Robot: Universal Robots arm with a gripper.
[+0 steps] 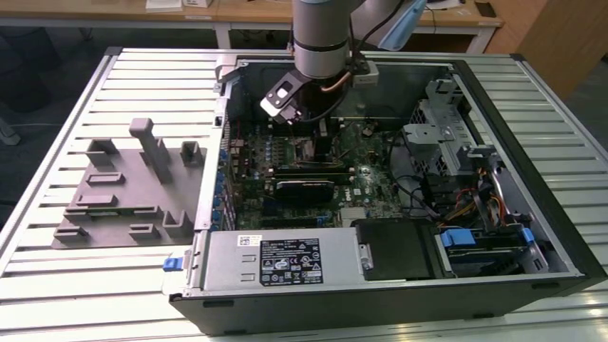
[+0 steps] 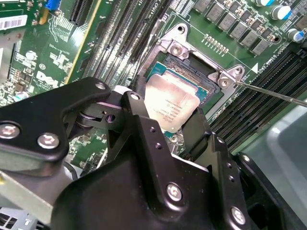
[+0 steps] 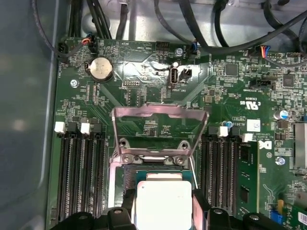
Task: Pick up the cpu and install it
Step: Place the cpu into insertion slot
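1. An open computer case lay on a slatted metal table.
2. A grey plate with upright blocks sat on the table, just beside the case, at the exterior view's left.
3. A silver power supply box with a label sat inside the case.
4. In the first wrist view, a green circuit board carried a round coin battery, a raised metal frame and black memory slots.

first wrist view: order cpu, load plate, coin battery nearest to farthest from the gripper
1. cpu, held in the gripper, over the socket.
2. load plate, standing open just beyond the socket.
3. coin battery, farthest, near the motherboard edge by the cables.
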